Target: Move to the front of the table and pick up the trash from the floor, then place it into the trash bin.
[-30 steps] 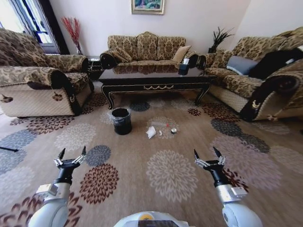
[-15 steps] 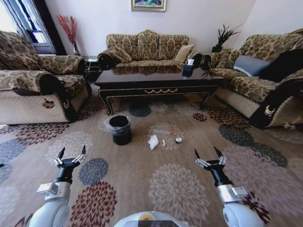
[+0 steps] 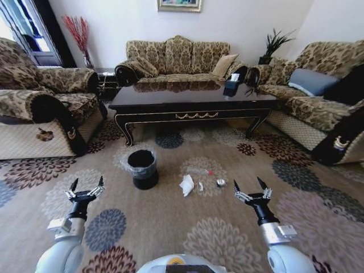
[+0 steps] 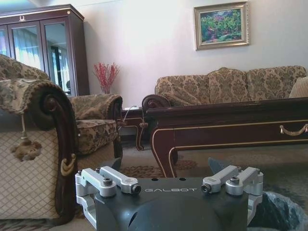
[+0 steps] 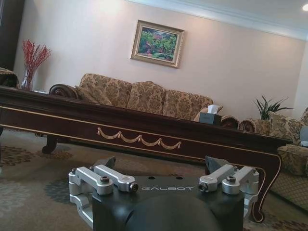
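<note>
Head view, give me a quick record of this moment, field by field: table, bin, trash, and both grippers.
table: the table, dark, ahead across the carpet
bin: the trash bin, black, on the carpet before the table's left half
trash: the trash on the carpet right of the bin: white paper, bottle with red cap, shiny round bit
left gripper: left gripper open, held low, empty
right gripper: right gripper open, held low, empty

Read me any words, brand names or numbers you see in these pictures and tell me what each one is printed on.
"GALBOT" on the dark housing of the left gripper, in the left wrist view.
"GALBOT" on the dark housing of the right gripper, in the right wrist view.
The plastic bottle on the carpet and the tissue box on the table show no lettering that can be read; they are too small.
</note>
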Tool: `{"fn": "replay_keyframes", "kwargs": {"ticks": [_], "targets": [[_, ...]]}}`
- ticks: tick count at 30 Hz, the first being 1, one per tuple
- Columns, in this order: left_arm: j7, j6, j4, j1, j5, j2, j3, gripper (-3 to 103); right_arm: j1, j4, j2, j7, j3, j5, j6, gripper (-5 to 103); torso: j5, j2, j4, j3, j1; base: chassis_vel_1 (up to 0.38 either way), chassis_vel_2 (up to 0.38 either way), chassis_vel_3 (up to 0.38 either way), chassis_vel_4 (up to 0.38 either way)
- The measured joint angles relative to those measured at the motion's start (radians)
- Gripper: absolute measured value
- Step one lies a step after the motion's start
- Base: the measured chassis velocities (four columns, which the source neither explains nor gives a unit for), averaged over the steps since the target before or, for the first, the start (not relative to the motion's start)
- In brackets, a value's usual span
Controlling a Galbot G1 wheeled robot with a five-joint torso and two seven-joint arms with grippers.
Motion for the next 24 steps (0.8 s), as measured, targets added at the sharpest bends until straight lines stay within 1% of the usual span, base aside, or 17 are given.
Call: {"fn": "replay_keyframes", "kwargs": {"ticks": [6, 11, 13, 14, 15, 16, 18, 19, 21, 23, 24], "targets": [[-0.027, 0.048, 0.006, -0.028, 0.024, 0.01, 0.011, 100, 0.003, -0.003, 0.001, 0.002, -0.003, -0.001, 0.0, 100, 0.0, 0.0, 0.0, 0.0, 0.0, -0.202, 0.202, 0.203, -0.203], [-0.045, 0.084, 0.007, -0.049, 0.024, 0.022, 0.024, 100, 0.006, -0.007, 0.005, 0.021, -0.01, -0.006, 0.0, 100, 0.0, 0.0, 0.0, 0.0, 0.0, -0.176, 0.173, 0.175, -0.185], [-0.076, 0.14, 0.007, -0.072, 0.028, 0.028, 0.035, 100, 0.009, -0.009, 0.005, 0.034, -0.012, -0.007, 0.0, 100, -0.0003, 0.0, 0.0001, 0.001, 0.001, -0.094, 0.126, 0.098, -0.104], [-0.076, 0.14, 0.007, -0.072, 0.028, 0.028, 0.035, 100, 0.009, -0.009, 0.005, 0.034, -0.012, -0.007, 0.0, 100, -0.0003, 0.0, 0.0001, 0.001, 0.001, -0.089, 0.105, 0.098, -0.08], [-0.083, 0.154, 0.008, -0.078, 0.028, 0.03, 0.039, 100, 0.009, -0.009, 0.005, 0.035, -0.012, -0.008, 0.001, 100, -0.0004, 0.0, 0.0001, 0.001, 0.001, -0.089, 0.105, 0.068, -0.08], [-0.101, 0.192, 0.008, -0.098, 0.025, 0.037, 0.049, 100, 0.007, -0.01, 0.005, 0.035, -0.012, -0.012, 0.003, 100, -0.0001, 0.0, 0.0001, 0.001, 0.001, 0.0, 0.0, 0.0, 0.0], [-0.124, 0.24, 0.007, -0.126, 0.016, 0.048, 0.065, 100, 0.003, -0.012, 0.008, 0.035, -0.012, -0.017, 0.005, 100, -0.0001, 0.0, 0.0, 0.0, 0.0, 0.0, 0.0, 0.0, 0.0], [-0.124, 0.24, 0.007, -0.126, 0.016, 0.048, 0.065, 100, 0.003, -0.012, 0.008, 0.035, -0.012, -0.017, 0.005, 100, -0.0001, 0.0, 0.0, 0.0, 0.0, 0.0, 0.0, 0.0, 0.0], [-0.153, 0.301, 0.003, -0.161, -0.008, 0.067, 0.083, 100, 0.002, -0.013, 0.01, 0.035, -0.014, -0.02, 0.007, 100, -0.0001, 0.0, -0.0001, 0.0, 0.0, 0.0, 0.0, 0.0, 0.0], [-0.177, 0.368, -0.01, -0.184, -0.05, 0.084, 0.088, 100, 0.005, -0.014, 0.009, 0.036, -0.02, -0.02, 0.007, 100, -0.0001, 0.0, -0.0005, 0.0, 0.0, 0.0, 0.0, 0.0, 0.0], [-0.177, 0.368, -0.01, -0.184, -0.05, 0.084, 0.088, 100, 0.005, -0.014, 0.009, 0.036, -0.02, -0.02, 0.007, 100, -0.0001, 0.0, -0.0005, 0.0, 0.0, 0.0, 0.0, 0.0, 0.0]]}}
